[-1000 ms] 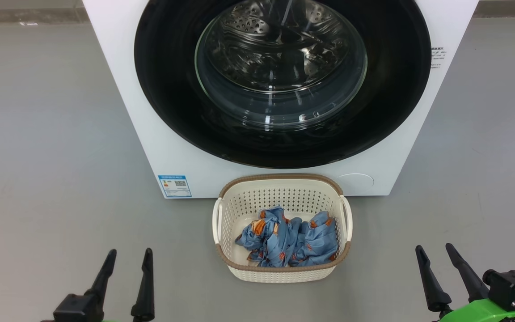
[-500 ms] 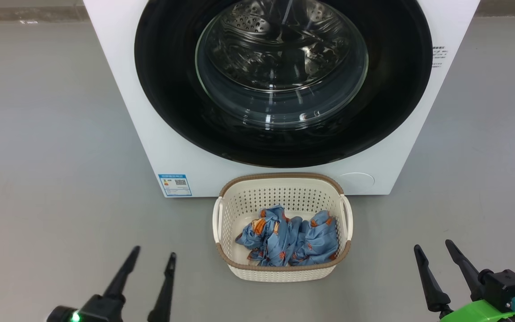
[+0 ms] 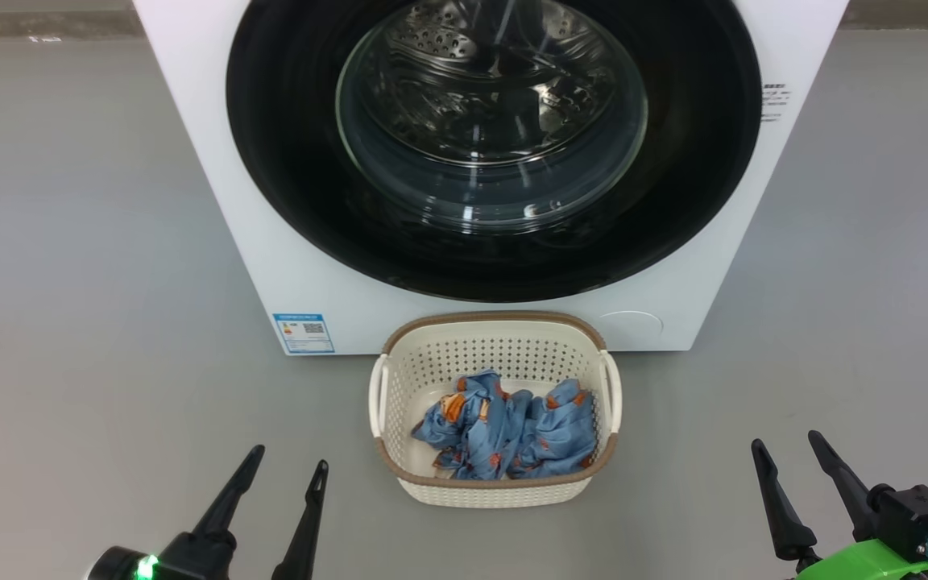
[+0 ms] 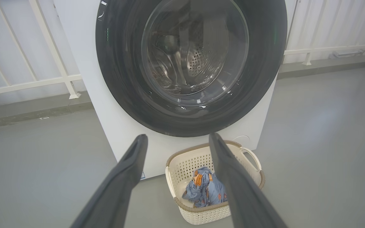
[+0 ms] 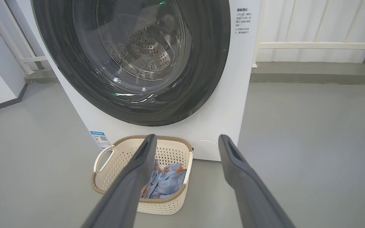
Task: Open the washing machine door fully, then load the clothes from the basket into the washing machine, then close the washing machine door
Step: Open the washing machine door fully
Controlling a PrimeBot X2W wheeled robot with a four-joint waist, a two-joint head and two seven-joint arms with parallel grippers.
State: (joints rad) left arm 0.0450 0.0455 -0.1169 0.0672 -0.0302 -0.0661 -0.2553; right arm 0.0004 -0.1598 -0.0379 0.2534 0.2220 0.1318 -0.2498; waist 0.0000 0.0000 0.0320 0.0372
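Note:
The white washing machine point(image 3: 214, 185) point(image 4: 84, 63) point(image 5: 233, 95) stands ahead with its round black-rimmed door point(image 3: 287, 185) point(image 4: 119, 79) point(image 5: 208, 63) shut flat against the front. On the floor right before it sits the cream basket point(image 3: 495, 493) point(image 4: 208, 215) point(image 5: 166, 205), holding the blue-grey clothes point(image 3: 504, 435) point(image 4: 201, 191) point(image 5: 166, 180). My left gripper point(image 3: 287, 461) point(image 4: 177, 139) hovers open over the floor left of the basket. Right of the basket, my right gripper point(image 3: 786, 447) point(image 5: 187, 139) is open too. Neither touches anything.
Grey floor point(image 3: 69, 282) spreads on both sides of the washer. A white railing point(image 4: 27, 82) point(image 5: 322, 46) and a low kerb run behind it. A blue label sticker point(image 3: 303, 332) marks the washer's lower left corner.
My left gripper has moved right, towards the basket. The head view has shifted slightly, so the washer and basket sit a little further left. The right gripper has barely moved.

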